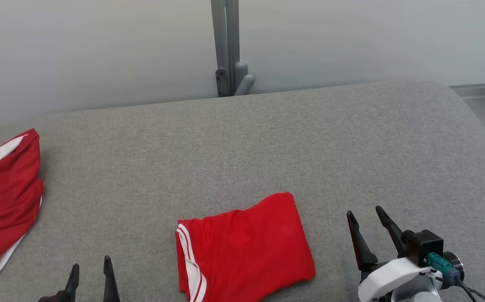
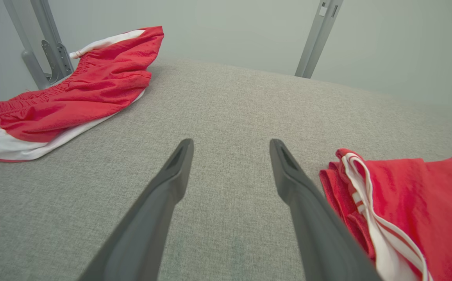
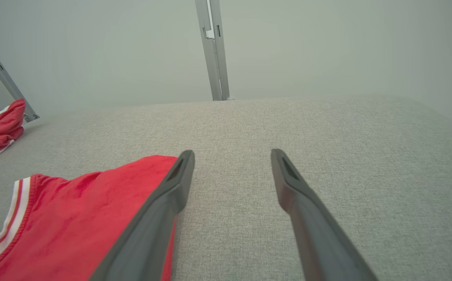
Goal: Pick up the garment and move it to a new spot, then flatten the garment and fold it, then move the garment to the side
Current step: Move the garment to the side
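A red garment (image 1: 246, 245) with white-striped trim lies folded flat on the grey padded table (image 1: 242, 147), near the front edge at the middle. It also appears in the left wrist view as the garment (image 2: 405, 203) at the right, and in the right wrist view as the garment (image 3: 77, 218) at the lower left. My left gripper (image 1: 91, 268) stands open to the garment's left, empty, seen too as the left gripper (image 2: 230, 146). My right gripper (image 1: 366, 212) stands open just right of the garment, empty, with its own view showing the right gripper (image 3: 231, 154) over bare fabric.
A second red and white garment (image 1: 3, 201) lies bunched at the table's left edge, also seen as that garment (image 2: 73, 93) in the left wrist view. A grey metal post (image 1: 225, 46) rises behind the table against a pale wall. The table's right corner is rounded.
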### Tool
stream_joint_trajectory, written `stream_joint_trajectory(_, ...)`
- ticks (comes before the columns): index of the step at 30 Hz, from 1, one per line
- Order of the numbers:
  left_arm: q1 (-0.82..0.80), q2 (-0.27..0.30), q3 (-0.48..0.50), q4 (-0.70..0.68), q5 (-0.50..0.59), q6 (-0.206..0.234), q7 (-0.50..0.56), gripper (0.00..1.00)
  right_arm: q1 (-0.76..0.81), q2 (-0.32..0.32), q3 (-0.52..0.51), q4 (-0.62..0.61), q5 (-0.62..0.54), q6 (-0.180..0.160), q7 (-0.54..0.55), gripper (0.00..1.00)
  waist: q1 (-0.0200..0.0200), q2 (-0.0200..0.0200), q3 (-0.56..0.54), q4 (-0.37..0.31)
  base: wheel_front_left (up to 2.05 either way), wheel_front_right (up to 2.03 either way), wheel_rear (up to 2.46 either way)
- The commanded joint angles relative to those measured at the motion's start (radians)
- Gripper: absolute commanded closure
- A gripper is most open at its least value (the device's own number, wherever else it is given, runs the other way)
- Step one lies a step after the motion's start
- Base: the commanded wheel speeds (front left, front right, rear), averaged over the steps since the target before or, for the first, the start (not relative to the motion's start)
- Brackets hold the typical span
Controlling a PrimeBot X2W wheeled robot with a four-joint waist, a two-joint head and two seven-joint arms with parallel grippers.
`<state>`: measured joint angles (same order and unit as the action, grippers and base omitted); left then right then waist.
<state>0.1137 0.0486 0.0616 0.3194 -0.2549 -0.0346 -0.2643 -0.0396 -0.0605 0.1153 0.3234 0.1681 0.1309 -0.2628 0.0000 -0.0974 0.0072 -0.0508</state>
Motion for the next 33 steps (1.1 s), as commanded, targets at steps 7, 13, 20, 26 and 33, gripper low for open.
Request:
stream_joint_trajectory(7, 0.012, 0.004, -0.016, -0.005, -0.005, -0.001, 0.001, 0.0, -0.014, 0.004, 0.025, 0.019, 0.018, -0.001, -0.002, 0.0, 0.0, -0.0001, 0.022, 0.029, 0.0, 0.0, 0.0)
stream_joint_trajectory(13, -0.02, 0.004, -0.044, 0.0, -0.009, -0.01, 0.001, 0.0, -0.064, 0.001, 0.115, 0.12, 0.055, -0.001, -0.002, 0.0, 0.0, -0.0001, 0.064, 0.096, 0.0, 0.0, 0.0)
stream_joint_trajectory(20, -0.052, 0.004, -0.072, 0.017, 0.009, -0.028, 0.001, 0.0, -0.153, 0.004, 0.139, 0.277, 0.126, -0.001, -0.002, 0.0, 0.0, -0.0001, 0.118, 0.189, 0.0, 0.0, 0.0)
stream_joint_trajectory(26, -0.081, 0.004, -0.07, 0.014, 0.014, -0.031, 0.001, 0.0, -0.224, 0.005, 0.129, 0.411, 0.181, -0.001, -0.002, 0.0, 0.0, -0.0001, 0.166, 0.235, 0.0, 0.0, 0.0)
stream_joint_trajectory(33, -0.118, 0.004, -0.076, 0.007, 0.022, -0.036, 0.001, 0.0, -0.296, 0.009, 0.206, 0.527, 0.256, 0.0, 0.011, 0.96, 0.0, -0.0001, 0.204, 0.24, 0.0, 0.0, 0.0)
